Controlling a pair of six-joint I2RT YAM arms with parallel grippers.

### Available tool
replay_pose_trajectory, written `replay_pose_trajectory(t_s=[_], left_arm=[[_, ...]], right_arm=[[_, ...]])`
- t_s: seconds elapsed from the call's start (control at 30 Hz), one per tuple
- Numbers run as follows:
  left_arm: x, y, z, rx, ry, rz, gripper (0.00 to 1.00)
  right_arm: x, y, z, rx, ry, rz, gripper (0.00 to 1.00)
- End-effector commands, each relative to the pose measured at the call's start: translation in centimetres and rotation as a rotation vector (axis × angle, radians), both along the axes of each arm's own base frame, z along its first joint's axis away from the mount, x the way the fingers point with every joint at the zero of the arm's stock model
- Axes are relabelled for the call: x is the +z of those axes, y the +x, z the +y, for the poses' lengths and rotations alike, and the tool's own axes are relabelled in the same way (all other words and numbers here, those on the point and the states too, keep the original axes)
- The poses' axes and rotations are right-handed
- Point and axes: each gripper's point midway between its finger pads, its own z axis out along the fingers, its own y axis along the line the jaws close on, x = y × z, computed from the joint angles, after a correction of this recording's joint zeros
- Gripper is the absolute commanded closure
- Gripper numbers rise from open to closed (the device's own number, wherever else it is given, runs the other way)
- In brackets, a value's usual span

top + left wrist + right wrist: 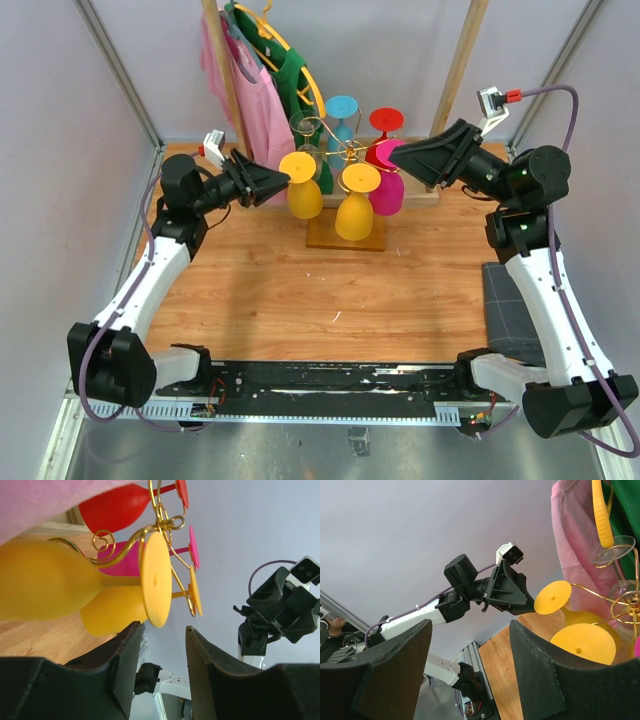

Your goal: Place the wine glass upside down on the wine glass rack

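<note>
From above, the yellow wine glass [303, 195] hangs upside down on the left side of the thin gold wire rack with a wooden base [345, 236]. My left gripper [284, 180] is just beside its round foot. My right gripper [395, 153] is near the rack's right side.

Left wrist: my fingers are apart and hold nothing.

Right wrist: my fingers are spread wide, gripping nothing.

Robot lab test cell, plain grey walls [50, 130], aluminium frame posts [120, 73], wooden tabletop [300, 310]
</note>
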Motion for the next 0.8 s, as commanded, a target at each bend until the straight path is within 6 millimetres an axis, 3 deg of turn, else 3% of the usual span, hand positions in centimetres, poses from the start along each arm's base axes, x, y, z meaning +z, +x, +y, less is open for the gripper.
replay_pose_trajectory(t_s=[0.0, 0.3, 0.43, 0.47, 0.53, 0.7, 0.77], left_arm=[[2.4, -1.9, 0.4, 0.006, 0.036, -0.098, 0.54], [5.0, -3.6, 1.7, 0.067, 0.136, -0.206, 0.46], [6.1, -4.6, 2.0, 0.072, 0.153, -0.277, 0.37], [6.2, -4.7, 2.0, 0.075, 0.158, -0.283, 0.30], [6.2, -4.9, 2.1, 0.074, 0.171, -0.291, 0.24], [5.7, -5.2, 2.1, 0.067, 0.191, -0.280, 0.16], [5.7, -5.3, 2.2, 0.072, 0.198, -0.283, 0.08]], right_arm=[[-0.2, -0.1, -0.6, -0.042, -0.030, -0.049, 0.34], [-3.5, 1.7, -1.6, -0.162, -0.145, 0.033, 0.27], [-4.9, 2.2, -2.0, -0.205, -0.188, 0.067, 0.20], [-5.2, 2.3, -2.2, -0.216, -0.199, 0.074, 0.19], [-5.8, 2.5, -2.4, -0.233, -0.219, 0.090, 0.02], [-6.8, 2.7, -2.8, -0.252, -0.248, 0.119, 0.01], [-7.1, 2.8, -3.1, -0.269, -0.261, 0.128, 0.02]])
